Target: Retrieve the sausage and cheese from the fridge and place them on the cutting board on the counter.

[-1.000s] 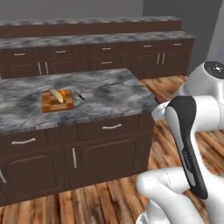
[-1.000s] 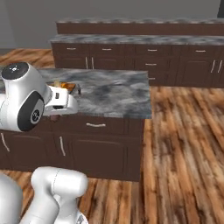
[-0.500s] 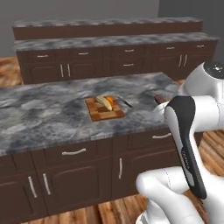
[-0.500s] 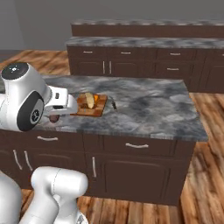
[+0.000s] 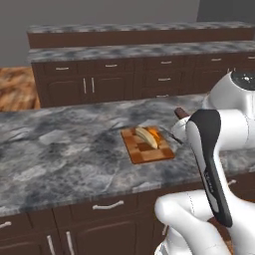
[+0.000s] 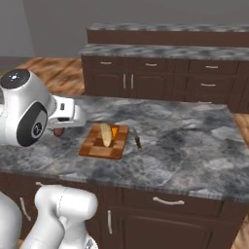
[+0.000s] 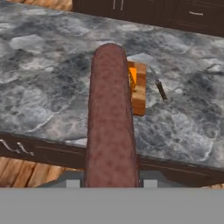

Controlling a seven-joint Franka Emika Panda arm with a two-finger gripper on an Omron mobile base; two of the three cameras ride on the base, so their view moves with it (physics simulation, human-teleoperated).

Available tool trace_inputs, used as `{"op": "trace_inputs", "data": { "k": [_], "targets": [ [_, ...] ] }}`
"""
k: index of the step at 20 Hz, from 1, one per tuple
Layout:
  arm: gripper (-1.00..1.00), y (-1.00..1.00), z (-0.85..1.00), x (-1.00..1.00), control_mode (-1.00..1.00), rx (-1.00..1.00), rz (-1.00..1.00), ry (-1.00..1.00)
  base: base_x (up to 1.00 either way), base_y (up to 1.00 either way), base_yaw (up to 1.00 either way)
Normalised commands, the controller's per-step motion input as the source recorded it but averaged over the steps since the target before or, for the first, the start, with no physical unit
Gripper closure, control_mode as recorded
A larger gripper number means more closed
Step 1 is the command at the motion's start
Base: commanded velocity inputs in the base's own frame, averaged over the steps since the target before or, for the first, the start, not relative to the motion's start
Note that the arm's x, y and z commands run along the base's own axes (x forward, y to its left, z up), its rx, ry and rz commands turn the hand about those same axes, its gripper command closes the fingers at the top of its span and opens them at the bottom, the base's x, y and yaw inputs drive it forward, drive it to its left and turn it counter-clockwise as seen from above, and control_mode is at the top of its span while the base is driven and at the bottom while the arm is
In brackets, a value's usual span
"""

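Counter (image 5: pixel 60 154) is in reach now, board (image 5: pixel 147 145) sitting mid-top toward the near edge; cheese (image 6: pixel 108 134) already lies on the board, so that half looks done; step in hand is carrying the sausage (image 7: pixel 110 118) over for placement.

Gripper (image 6: pixel 59 131) hangs by the counter's near edge, just left of the board in the right base view; jaws clenched on the sausage, which runs lengthwise out from between them in the hand view, far tip pointing at the board and covering part of it.

Next move, my read: push forward over the top, get the sausage above the bare near part of the board beside the cheese, lower, release; cheese takes the far half, so room is tight; small knife (image 6: pixel 137 141) lies just right of the board, keep off it.
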Motion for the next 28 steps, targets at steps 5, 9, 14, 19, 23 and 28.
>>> {"op": "trace_inputs", "data": {
  "k": [5,9,14,19,23,28],
  "targets": [
    [1.0,0.0,0.0,0.0,1.0,0.0,0.0,0.0,0.67,0.24,0.03],
    [1.0,0.0,0.0,0.0,1.0,0.0,0.0,0.0,0.04,0.02,0.0],
    [1.0,0.0,0.0,0.0,1.0,0.0,0.0,0.0,0.1,0.0,0.0],
    [1.0,0.04,-0.14,0.48,-1.0,-0.01,0.0,0.26,0.0,0.0,0.0],
    [1.0,0.21,-0.28,0.63,-1.0,-0.03,0.0,0.24,0.0,0.0,0.0],
    [1.0,0.22,-0.47,0.69,-1.0,0.0,0.01,0.11,0.0,0.0,0.0]
  ]
}}
